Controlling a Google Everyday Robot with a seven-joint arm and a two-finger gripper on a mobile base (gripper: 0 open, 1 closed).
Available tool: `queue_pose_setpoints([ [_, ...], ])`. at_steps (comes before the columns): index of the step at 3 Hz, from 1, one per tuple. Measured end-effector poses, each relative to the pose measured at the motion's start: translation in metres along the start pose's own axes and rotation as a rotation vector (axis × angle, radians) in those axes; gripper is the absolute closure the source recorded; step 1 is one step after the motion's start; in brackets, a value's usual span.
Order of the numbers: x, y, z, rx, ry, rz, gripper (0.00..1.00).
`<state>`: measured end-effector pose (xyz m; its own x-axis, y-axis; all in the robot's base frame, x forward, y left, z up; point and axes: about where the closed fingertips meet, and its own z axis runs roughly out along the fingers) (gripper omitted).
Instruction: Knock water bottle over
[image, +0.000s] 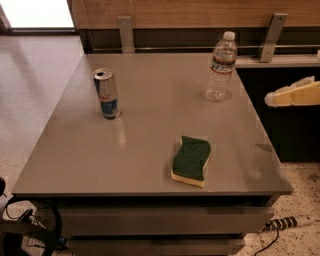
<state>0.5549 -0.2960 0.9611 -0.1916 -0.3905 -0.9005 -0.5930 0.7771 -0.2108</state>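
The water bottle is clear ribbed plastic with a white cap and a thin label band. It stands upright near the far right corner of the grey table. My gripper enters from the right edge, cream-coloured and lying roughly level, off the table's right side. It is to the right of the bottle, a little nearer the camera, and apart from it.
A silver-and-blue drink can stands upright at the left middle of the table. A green-and-yellow sponge lies near the front right. Metal brackets and a wooden wall run behind the table. Cables and a power strip lie on the floor.
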Motion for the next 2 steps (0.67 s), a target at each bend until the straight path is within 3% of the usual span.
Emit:
queue_pose_setpoints([
  [1, -0.0246, -0.0369, 0.0232, 0.081, -0.169, 0.055, 0.00],
  [2, -0.0287, -0.0399, 0.0329, 0.085, -0.195, 0.068, 0.00],
])
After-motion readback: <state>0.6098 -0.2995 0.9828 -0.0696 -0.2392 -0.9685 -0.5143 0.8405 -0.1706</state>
